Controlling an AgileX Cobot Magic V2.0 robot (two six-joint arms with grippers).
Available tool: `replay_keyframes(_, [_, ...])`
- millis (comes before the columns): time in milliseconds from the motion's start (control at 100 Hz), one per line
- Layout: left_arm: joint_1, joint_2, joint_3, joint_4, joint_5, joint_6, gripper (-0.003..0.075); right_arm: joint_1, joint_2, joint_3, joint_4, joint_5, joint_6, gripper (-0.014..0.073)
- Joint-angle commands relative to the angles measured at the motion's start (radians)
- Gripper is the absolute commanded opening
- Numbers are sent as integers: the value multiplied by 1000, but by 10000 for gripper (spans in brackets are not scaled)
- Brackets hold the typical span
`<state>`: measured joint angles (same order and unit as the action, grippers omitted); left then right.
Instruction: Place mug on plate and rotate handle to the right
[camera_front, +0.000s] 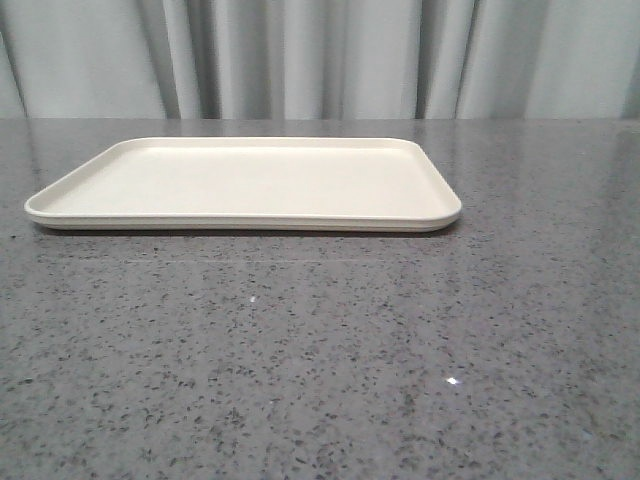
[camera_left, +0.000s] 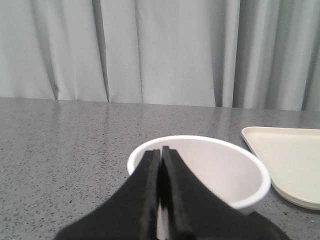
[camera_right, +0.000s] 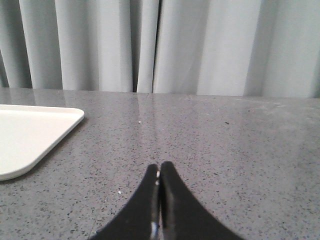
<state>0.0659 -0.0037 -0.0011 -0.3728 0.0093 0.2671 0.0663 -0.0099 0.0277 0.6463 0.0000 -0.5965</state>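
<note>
Left tool (camera_left: 161, 155) is clenched on the near rim of the mug (camera_left: 210, 167), which sits on the table (camera_left: 65, 145) just beside the empty plate (camera_left: 295, 160); right tool (camera_right: 159, 172) is closed on nothing. Lift straight, keep the rim pinch firm, clear the plate's raised edge before lowering

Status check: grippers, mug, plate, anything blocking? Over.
Left gripper shut on mug rim. Right gripper shut, holding nothing, low over table. Plate bare, mug not yet on it. No obstruction seen.
</note>
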Motion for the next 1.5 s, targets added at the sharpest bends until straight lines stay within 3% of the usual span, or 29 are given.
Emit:
replay_keyframes(0, [2, -29, 10, -13, -82, -13, -20, 0, -22, 0, 1, -70, -7, -66])
replay_keyframes(210, [2, -29, 10, -28, -86, -13, -20, 0, -22, 0, 1, -70, -7, -66])
replay_keyframes(500, [2, -29, 10, -304, -120, -13, -20, 0, -22, 0, 1, -70, -7, -66])
replay_keyframes(1490, [2, -29, 10, -306, -111, -11, -20, 0, -22, 0, 1, -70, -7, -66])
